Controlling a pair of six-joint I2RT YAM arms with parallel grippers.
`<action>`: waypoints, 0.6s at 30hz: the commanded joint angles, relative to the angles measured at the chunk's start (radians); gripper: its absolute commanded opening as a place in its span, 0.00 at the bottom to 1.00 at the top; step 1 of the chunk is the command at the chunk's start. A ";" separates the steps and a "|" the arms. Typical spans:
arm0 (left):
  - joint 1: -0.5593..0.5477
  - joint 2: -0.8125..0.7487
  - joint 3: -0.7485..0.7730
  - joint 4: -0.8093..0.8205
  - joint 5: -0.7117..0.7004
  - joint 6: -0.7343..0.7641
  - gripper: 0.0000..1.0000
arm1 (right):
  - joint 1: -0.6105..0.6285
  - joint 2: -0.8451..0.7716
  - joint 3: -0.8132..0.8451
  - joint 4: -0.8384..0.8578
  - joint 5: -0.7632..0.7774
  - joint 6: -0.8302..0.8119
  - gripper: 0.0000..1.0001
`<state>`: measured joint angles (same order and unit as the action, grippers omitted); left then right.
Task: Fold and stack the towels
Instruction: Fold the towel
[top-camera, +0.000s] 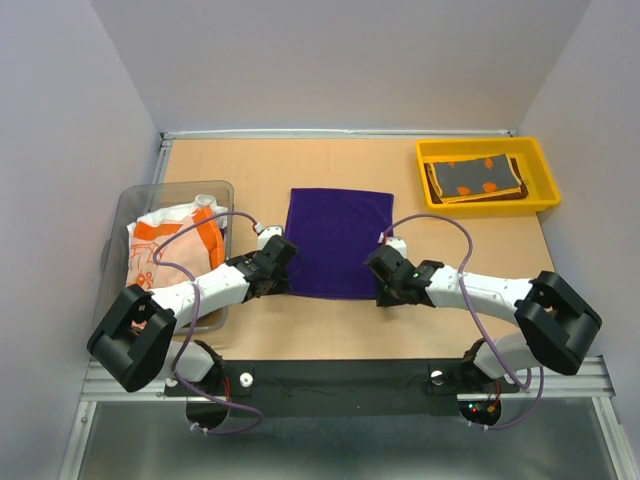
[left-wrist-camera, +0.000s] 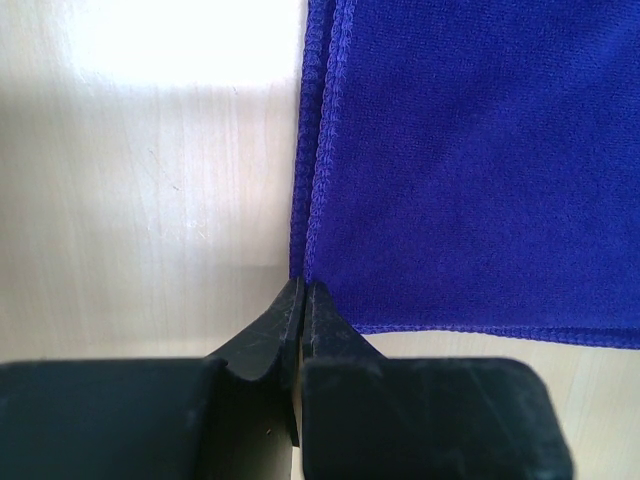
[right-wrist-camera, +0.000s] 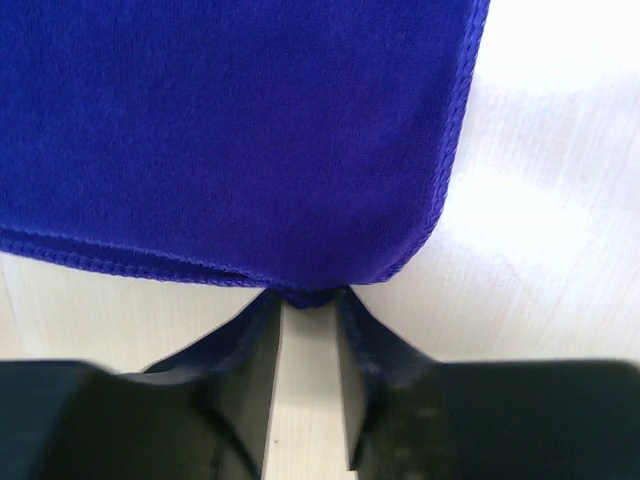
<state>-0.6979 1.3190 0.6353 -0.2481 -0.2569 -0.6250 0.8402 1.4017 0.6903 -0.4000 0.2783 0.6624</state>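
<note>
- Done — folded towels (top-camera: 474, 178) are stacked in the yellow tray (top-camera: 535, 197), far right of the purple towel (top-camera: 337, 241).
- In hand: the purple towel lies flat mid-table. The left gripper (left-wrist-camera: 300, 300), jaws pressed together, pinches its near-left corner; the right gripper (right-wrist-camera: 308, 300), jaws narrowly apart, holds its near-right corner.
- Left — the patterned towel (top-camera: 172, 248), unfolded in the bin (top-camera: 118, 232) left of the purple towel.
</note>
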 joint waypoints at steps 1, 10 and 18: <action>0.008 -0.017 0.027 -0.023 -0.005 0.013 0.00 | 0.013 0.020 0.020 -0.002 0.067 0.020 0.28; 0.008 -0.020 0.035 -0.057 -0.024 0.022 0.00 | 0.013 -0.029 -0.021 -0.034 0.087 0.023 0.09; 0.018 -0.021 0.037 -0.089 -0.019 0.041 0.00 | 0.013 -0.070 -0.037 -0.092 0.082 0.028 0.07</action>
<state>-0.6914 1.3190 0.6384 -0.2897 -0.2554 -0.6075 0.8459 1.3628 0.6701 -0.4454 0.3290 0.6743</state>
